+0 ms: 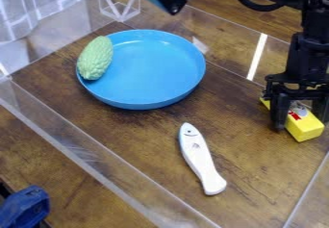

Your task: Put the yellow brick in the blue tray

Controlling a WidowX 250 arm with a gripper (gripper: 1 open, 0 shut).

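The yellow brick (306, 126) is a small bright yellow block with a red-and-white label, lying on the wooden table at the right edge. My black gripper (295, 113) stands upright over it, its fingers open and straddling the brick's left part, low near the table. The blue tray (152, 70) is a large round shallow dish at the upper left of centre, well apart from the gripper. Part of the brick is hidden behind the fingers.
A green bumpy oval object (94, 58) lies on the tray's left rim. A long white fish-shaped toy (199, 158) lies in front, between tray and near edge. Clear plastic walls (77, 145) border the table. A blue cloth (22, 210) shows at the bottom left corner.
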